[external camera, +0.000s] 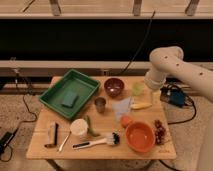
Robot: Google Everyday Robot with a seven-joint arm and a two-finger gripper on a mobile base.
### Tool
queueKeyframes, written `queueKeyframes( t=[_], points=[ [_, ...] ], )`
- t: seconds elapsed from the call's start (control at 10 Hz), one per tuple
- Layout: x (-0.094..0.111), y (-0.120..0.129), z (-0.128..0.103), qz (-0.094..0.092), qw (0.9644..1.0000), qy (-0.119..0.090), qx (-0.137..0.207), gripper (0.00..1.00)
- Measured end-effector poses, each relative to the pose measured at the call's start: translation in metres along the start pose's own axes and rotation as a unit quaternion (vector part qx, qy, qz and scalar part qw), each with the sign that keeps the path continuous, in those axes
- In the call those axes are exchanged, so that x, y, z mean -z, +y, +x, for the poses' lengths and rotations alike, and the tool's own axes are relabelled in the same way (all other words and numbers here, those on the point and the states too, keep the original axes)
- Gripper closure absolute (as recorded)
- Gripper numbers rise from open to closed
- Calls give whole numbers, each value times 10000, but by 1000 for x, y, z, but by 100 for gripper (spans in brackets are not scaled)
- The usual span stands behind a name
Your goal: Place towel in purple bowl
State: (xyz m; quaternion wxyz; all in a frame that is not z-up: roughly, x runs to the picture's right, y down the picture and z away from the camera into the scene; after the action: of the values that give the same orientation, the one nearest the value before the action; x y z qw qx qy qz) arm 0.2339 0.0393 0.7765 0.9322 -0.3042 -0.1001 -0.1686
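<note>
The towel [122,107] is a pale blue-grey cloth lying crumpled at the table's middle right. The purple bowl [114,87] is dark and round. It stands behind the towel and a little to its left, and looks empty. My white arm comes in from the right and bends down over the table's back right part. My gripper [148,94] hangs at its lower end, to the right of the bowl and just behind and right of the towel. It sits close to a pale green cup [137,88] and holds nothing I can make out.
A green tray [57,91] with a green sponge [70,99] fills the back left. A metal cup [100,104], a yellow piece [141,105], an orange bowl [139,136], dark grapes [160,131], a white cup [78,127] and a dish brush [97,142] are spread over the wooden table [45,147].
</note>
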Motion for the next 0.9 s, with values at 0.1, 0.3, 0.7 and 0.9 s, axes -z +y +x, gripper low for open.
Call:
queueKeyframes(
  t=[0.1,0.3,0.7,0.9],
  points=[
    [0,0,0,0,10000,0,0,21],
    [0,0,0,0,10000,0,0,21],
    [0,0,0,1,10000,1,0,21],
    [0,-1,0,13,10000,-21,33,21]
  ],
)
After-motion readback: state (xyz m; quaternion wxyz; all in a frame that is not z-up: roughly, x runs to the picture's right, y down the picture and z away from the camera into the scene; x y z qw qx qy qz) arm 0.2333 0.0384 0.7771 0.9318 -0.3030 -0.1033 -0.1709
